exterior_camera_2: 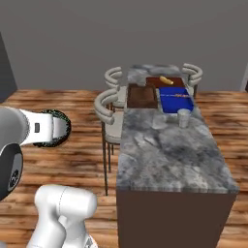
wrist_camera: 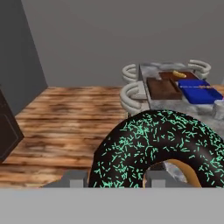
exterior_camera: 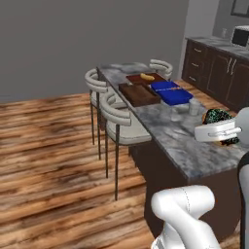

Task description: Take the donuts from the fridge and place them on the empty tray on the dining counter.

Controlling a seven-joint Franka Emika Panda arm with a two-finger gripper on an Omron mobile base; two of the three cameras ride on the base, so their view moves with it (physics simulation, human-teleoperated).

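Observation:
My gripper (wrist_camera: pixel 116 177) is shut on a chocolate donut (wrist_camera: pixel 162 148) with light green sprinkles, which looms large in the hand view. In the base views the donut (exterior_camera: pixel 217 118) (exterior_camera_2: pixel 57 128) hangs in the gripper (exterior_camera: pixel 221 127) (exterior_camera_2: pixel 60 128) near the closer end of the dining counter (exterior_camera: pixel 189 146) (exterior_camera_2: pixel 169 155). The dark brown tray (exterior_camera: pixel 139 94) (exterior_camera_2: pixel 142 95) (wrist_camera: pixel 162 88) lies bare on the counter's far half, well ahead of the gripper. The fridge is out of view.
A blue dish (exterior_camera: pixel 171 92) (exterior_camera_2: pixel 175 100) lies beside the tray, and beyond it a reddish board (exterior_camera: pixel 154 79) carries a yellowish roll (exterior_camera: pixel 147 76). A glass (exterior_camera: pixel 194 107) (exterior_camera_2: pixel 183 117) stands mid-counter. Grey stools (exterior_camera: pixel 119 121) (exterior_camera_2: pixel 109 111) line the left side. Brown cabinets (exterior_camera: pixel 219 68) stand at the right.

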